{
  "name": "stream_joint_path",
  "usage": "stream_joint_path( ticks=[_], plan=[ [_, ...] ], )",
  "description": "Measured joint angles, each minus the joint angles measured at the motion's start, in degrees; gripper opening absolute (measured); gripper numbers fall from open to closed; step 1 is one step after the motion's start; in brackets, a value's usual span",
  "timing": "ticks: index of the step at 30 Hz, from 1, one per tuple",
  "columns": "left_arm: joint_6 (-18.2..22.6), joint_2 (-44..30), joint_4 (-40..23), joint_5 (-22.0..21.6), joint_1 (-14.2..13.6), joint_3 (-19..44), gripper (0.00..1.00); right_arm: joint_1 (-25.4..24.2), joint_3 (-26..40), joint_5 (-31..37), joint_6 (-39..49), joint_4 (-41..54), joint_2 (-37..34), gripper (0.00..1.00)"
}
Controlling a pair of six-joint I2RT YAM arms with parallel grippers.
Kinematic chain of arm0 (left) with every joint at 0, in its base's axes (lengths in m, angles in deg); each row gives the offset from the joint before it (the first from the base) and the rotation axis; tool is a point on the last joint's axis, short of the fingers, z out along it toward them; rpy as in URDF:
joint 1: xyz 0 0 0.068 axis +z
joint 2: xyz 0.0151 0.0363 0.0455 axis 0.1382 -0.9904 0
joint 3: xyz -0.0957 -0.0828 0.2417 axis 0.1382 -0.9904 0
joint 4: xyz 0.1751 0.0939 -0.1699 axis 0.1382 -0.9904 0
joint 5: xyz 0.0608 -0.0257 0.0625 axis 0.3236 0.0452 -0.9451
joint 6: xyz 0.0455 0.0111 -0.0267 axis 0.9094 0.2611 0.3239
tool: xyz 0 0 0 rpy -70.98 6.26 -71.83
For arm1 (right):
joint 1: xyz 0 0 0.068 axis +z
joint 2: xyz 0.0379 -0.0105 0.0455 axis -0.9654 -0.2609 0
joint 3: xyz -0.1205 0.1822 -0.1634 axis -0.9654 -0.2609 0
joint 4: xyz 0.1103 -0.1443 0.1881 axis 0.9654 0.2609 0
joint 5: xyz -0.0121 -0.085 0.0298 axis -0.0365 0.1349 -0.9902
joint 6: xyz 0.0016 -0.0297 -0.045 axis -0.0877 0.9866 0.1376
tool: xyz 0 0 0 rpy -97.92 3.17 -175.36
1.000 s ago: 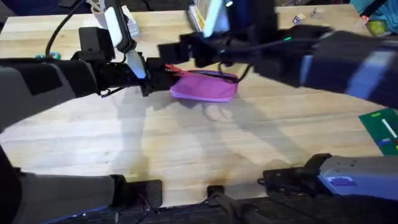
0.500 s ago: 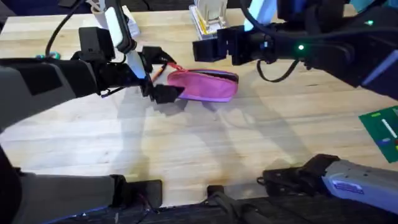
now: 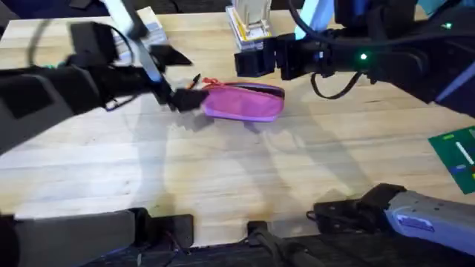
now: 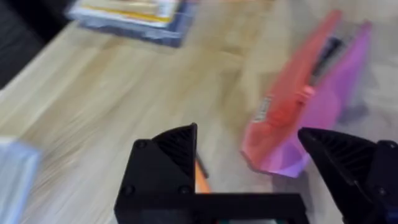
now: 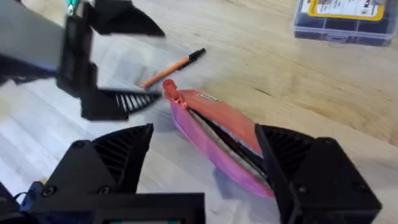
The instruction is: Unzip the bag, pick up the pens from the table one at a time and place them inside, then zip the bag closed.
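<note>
The pink bag [image 3: 243, 101] lies on the wooden table [image 3: 223, 178] at the back middle, its red pull tab [image 5: 168, 87] at the left end. A dark slit runs along its zipper top [image 5: 217, 134]. An orange pen [image 5: 174, 65] with a black tip lies just beyond that end, also seen as the pen [image 3: 194, 80] from overhead. My left gripper [image 3: 180, 78] stands open at the bag's left end, around the pen's spot; the bag [image 4: 311, 106] shows past its fingers. My right gripper [image 5: 205, 162] is open and hovers above the bag's back edge, touching nothing.
A clear box with a yellow label [image 3: 249, 26] stands behind the bag, close to my right gripper. A green flat object [image 3: 456, 152] lies at the right edge. The table's front half is bare wood.
My left gripper, tight against the bag's red tab one second ago, has opened and drawn back to the left. My right gripper has moved to the right.
</note>
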Motion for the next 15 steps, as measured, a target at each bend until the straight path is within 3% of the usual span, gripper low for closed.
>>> stream_joint_path(
  ticks=[6, 13, 14, 15],
  plan=[
    [-16.2, 4.7, -2.9, -12.1, 2.5, 6.4, 0.992, 0.0, 0.0, 0.3, 0.2, 0.0, 0.0, 0.998],
    [-22.4, 5.3, -10.2, -23.2, 0.4, 9.2, 0.992, 0.0, 0.0, 1.3, 0.2, 0.0, 0.0, 0.997],
    [-23.2, 5.2, -12.7, -27.2, -0.4, 9.2, 0.992, 0.0, 0.0, 1.6, 0.2, -0.1, 0.0, 0.997],
    [-23.3, 5.2, -13.1, -28.4, -0.6, 9.2, 0.992, 0.0, 0.0, 1.7, 0.2, -0.2, 0.0, 0.997]
  ],
)
